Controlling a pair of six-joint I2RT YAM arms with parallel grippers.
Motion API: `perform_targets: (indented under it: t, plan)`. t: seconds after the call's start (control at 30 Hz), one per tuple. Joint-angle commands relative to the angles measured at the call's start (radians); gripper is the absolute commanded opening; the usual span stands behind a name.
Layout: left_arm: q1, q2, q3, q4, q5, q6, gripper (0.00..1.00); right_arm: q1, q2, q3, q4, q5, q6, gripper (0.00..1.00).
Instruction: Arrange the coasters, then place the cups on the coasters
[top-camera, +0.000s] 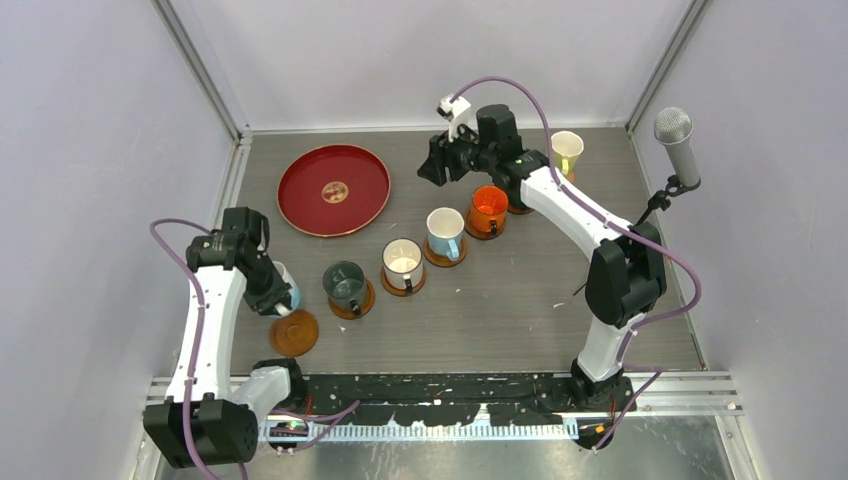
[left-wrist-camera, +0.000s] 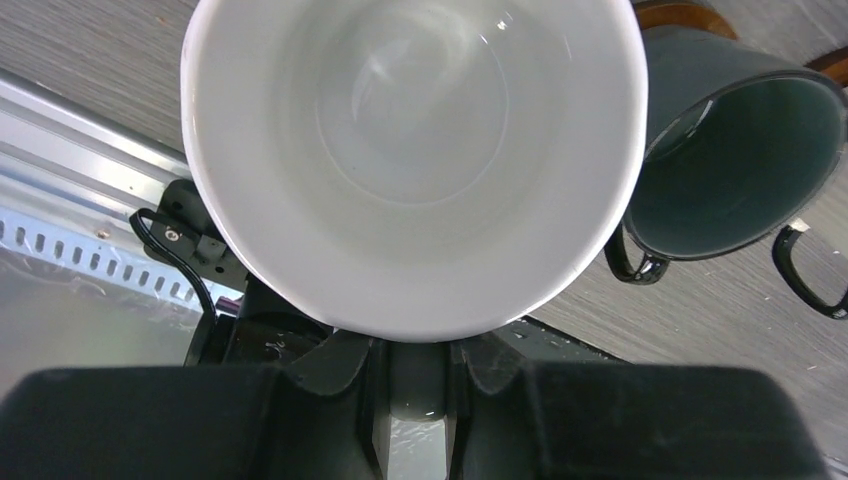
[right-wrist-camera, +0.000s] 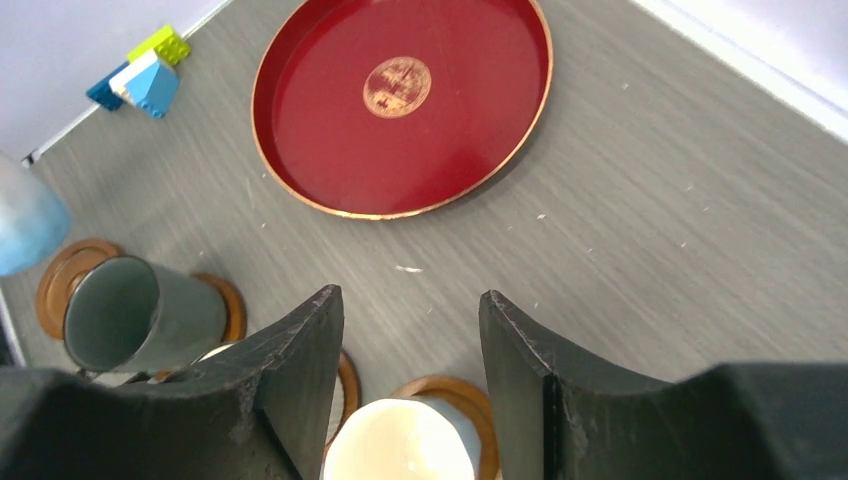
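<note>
- Looking from above, the risk sits with the left gripper; it carries the held cup just beyond the bare coaster, not on it; an off-centre release would, I judge, leave the cup half on the disc or tipping at its edge; the dark cup, cream cup, blue cup and orange cup each stand on a coaster in a diagonal row; the yellow cup stands behind the right arm, and I cannot tell whether a coaster is under it; the right gripper hangs between the tray and the orange cup, holding nothing.
- Seen from the left wrist, the held cup fills the view, mouth toward the camera; the fingers are nearly together, clamped on its handle; so thin a pinch on glazed ceramic could slip or let the cup swing; the dark cup is just beside it, so a careless descent could clip it.
- Seen from the right wrist, the fingers stand well apart, touching nothing; the blue cup sits on its coaster right below the gap, so a straight drop would strike its rim; toy blocks lie at the far corner.
</note>
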Motion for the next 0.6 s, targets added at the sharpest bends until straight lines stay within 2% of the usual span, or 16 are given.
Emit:
perform_targets:
  t: [0.0,0.57]
  plan:
    - [0.019,-0.027,-0.041,0.018,-0.016,-0.030,0.00,0.012,-0.041,0.048,-0.063,-0.045,-0.009,0.57]
    - [0.022,0.063,-0.175,0.099,-0.063,-0.105,0.00,0.012,-0.046,0.061,-0.106,-0.040,-0.053,0.57]
